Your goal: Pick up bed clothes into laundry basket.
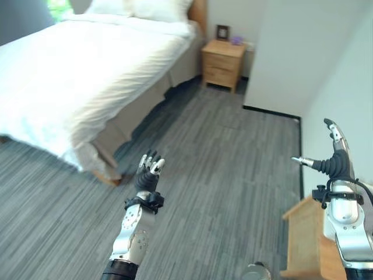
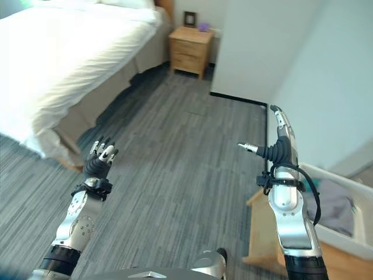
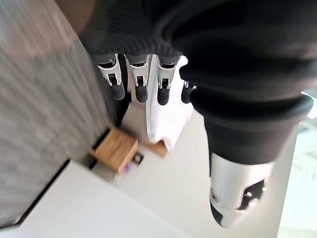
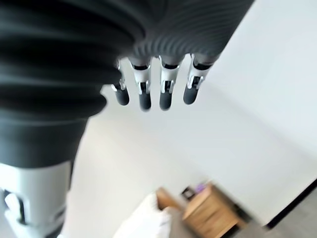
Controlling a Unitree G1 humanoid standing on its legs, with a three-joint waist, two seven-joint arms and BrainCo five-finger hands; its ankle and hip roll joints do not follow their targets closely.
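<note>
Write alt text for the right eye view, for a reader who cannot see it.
Both robot hands, left hand and right hand, are raised open and empty over grey carpet. A white bed stands at left, a wooden nightstand beyond, a white laundry basket at lower right.

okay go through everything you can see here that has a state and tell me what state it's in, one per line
Left robot hand: open, raised over the floor, holding nothing.
Right robot hand: open, fingers straight, thumb out, holding nothing.
Bed: made, white cover draped over its side.
Nightstand: drawers closed, small frame on top.
Laundry basket: upright on a wooden stand, grey cloth inside.
</note>
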